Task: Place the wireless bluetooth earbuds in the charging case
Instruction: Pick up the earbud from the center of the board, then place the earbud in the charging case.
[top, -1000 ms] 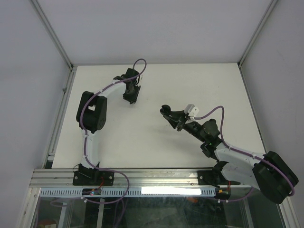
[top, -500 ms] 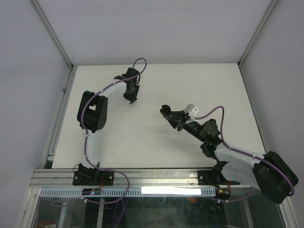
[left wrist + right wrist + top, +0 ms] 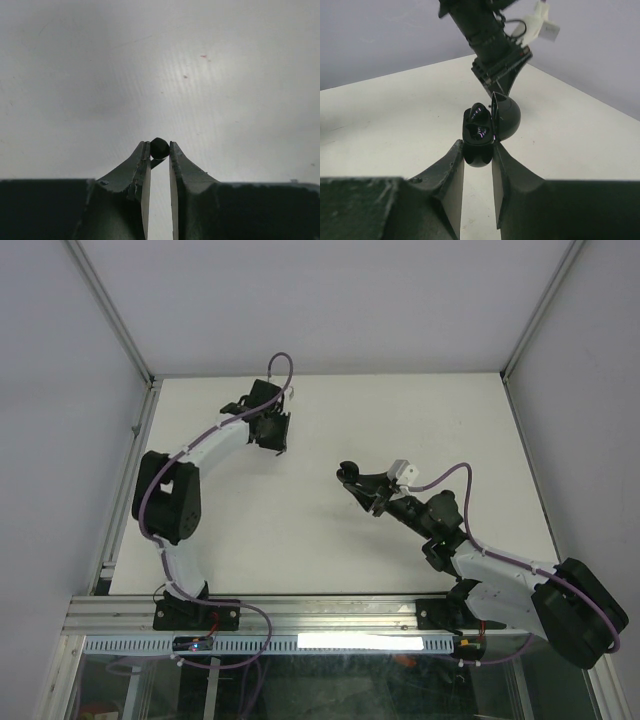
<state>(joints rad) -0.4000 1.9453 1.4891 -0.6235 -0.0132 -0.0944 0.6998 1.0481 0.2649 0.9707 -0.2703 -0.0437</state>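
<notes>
Left hand (image 3: 159, 146) raised, pinching earbud (image 3: 160, 148); right hand (image 3: 478, 145) grips charging case (image 3: 479, 131).

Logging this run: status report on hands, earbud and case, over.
Left hand shut on black earbud. Right hand shut on open charging case. Nothing seen between them.

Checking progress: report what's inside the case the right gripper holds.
Inside the charging case: glossy black hollows with purplish glints. Its front wall hides anything seated deeper.
</notes>
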